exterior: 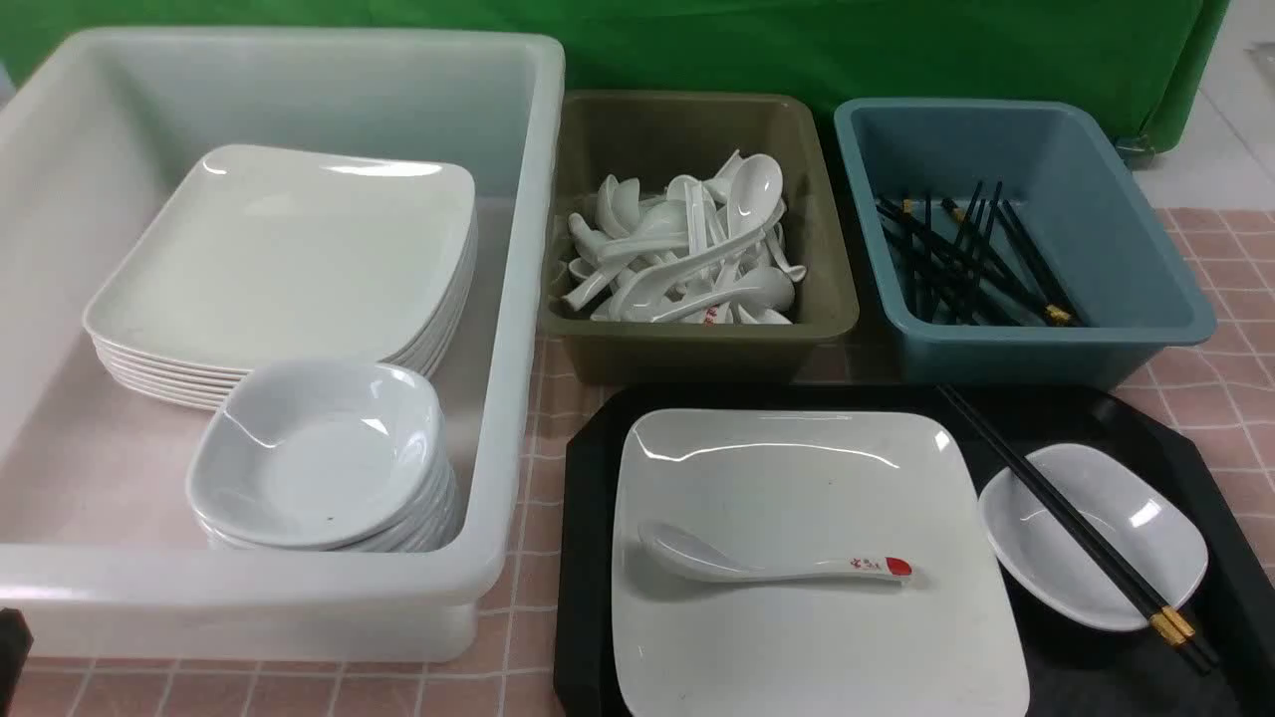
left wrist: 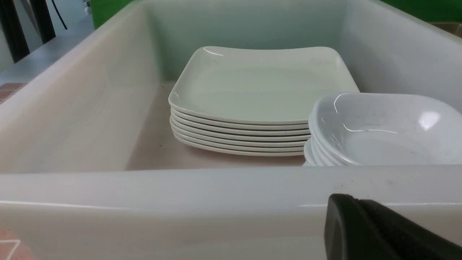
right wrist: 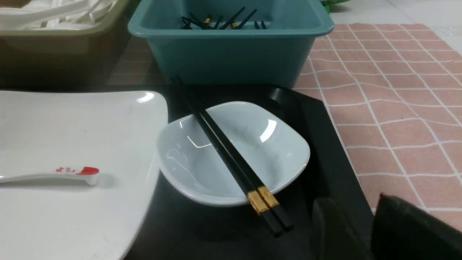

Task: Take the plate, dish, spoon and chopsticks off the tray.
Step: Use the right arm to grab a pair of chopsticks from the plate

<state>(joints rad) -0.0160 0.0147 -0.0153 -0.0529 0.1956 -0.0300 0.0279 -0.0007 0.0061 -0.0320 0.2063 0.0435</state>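
Bridging the dish [right wrist: 285, 144], the light, stiff, slippery chopsticks [right wrist: 223, 144] are likely best pinched at their overhanging gold-banded ends by the spread right pincer [right wrist: 355, 213]; the left pincer [left wrist: 343, 213] is pressed together.

Front looks down; right wrist shares tray [exterior: 588, 518].

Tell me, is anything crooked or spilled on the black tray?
Nothing is spilled or broken. The chopsticks lie slanted across the dish, propped on its rim with both ends sticking out past it. The spoon lies on the plate.
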